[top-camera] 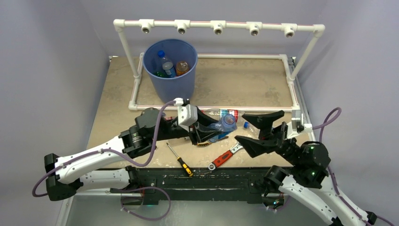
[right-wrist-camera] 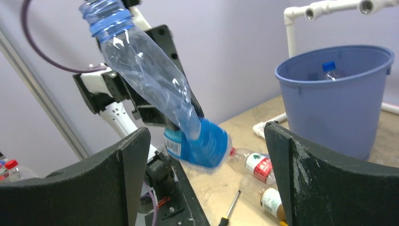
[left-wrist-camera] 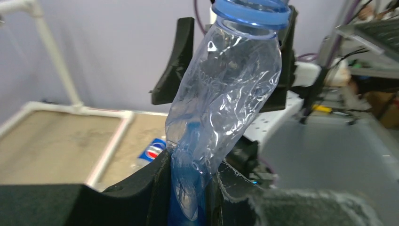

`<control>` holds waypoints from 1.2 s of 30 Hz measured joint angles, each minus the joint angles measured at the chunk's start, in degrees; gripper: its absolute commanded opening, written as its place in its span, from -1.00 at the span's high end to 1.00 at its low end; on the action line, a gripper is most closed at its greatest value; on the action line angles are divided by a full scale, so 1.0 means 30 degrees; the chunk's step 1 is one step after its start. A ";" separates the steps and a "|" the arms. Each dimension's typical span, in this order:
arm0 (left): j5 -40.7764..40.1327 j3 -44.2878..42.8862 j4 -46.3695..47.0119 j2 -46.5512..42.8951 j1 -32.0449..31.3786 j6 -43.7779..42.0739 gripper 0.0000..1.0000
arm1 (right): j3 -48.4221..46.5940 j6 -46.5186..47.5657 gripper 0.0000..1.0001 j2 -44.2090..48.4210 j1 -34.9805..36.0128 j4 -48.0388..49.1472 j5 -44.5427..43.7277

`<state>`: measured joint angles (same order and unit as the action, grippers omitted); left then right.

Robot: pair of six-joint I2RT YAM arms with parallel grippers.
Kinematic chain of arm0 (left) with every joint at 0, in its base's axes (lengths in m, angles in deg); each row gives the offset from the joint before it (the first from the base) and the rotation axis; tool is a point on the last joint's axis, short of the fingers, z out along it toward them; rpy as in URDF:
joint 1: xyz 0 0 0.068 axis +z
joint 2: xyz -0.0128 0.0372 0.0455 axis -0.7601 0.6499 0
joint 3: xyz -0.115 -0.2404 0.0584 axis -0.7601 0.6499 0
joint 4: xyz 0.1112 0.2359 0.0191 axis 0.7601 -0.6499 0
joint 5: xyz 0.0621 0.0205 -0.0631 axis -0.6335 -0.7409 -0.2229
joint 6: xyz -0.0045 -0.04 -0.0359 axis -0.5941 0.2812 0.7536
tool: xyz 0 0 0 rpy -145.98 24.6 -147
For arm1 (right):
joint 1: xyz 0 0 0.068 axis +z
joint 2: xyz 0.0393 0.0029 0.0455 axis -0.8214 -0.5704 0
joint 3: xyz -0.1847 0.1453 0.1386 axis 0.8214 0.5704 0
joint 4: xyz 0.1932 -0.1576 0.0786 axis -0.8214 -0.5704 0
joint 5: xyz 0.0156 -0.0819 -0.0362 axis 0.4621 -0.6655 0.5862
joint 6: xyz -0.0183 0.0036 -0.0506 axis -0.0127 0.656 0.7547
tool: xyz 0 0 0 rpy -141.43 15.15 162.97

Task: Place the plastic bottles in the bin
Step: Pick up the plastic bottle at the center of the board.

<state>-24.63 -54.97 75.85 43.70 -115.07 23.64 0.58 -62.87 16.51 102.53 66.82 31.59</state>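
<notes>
Now the left arm (top-camera: 94, 157) reaches over the middle of the table (top-camera: 244, 80), its left fingers (left-wrist-camera: 136, 193) pinching a crumpled clear plastic bottle (left-wrist-camera: 226, 94) by the blue-labelled base, neck tilted up. Just beside it the right fingers (right-wrist-camera: 117, 183) stand spread. The tall round blue plastic bin (top-camera: 171, 87) stands toward the far-left corner.

From the left wrist, the crushed clear bottle (left-wrist-camera: 226, 94) runs off the top edge, its base buried between the fingers of the left claw (left-wrist-camera: 190, 174). From the right wrist, the bin (right-wrist-camera: 329, 117) wall hides the blue-capped bottle (right-wrist-camera: 329, 68) below its neck, and a red-capped bottle (right-wrist-camera: 13, 172) is cut by the left edge.
</notes>
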 measured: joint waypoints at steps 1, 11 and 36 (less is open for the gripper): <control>0.0670 0.0000 0.0357 0.0291 0.0095 0.0823 1.00 | 0.0095 0.0087 -0.82 -0.0080 0.0000 0.0299 0.0182; 0.4539 0.0044 0.4073 0.1698 0.0743 0.6105 1.00 | 0.0277 0.0342 -0.17 -0.1530 0.0000 0.3395 0.2688; -0.0758 0.2463 0.5464 -0.0663 0.0867 0.6433 -0.98 | 0.1486 0.0270 1.00 -0.1727 -0.0015 0.2433 0.2557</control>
<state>-26.90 -47.58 92.24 41.71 -112.47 42.93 5.03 -62.06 11.33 102.49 74.12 39.26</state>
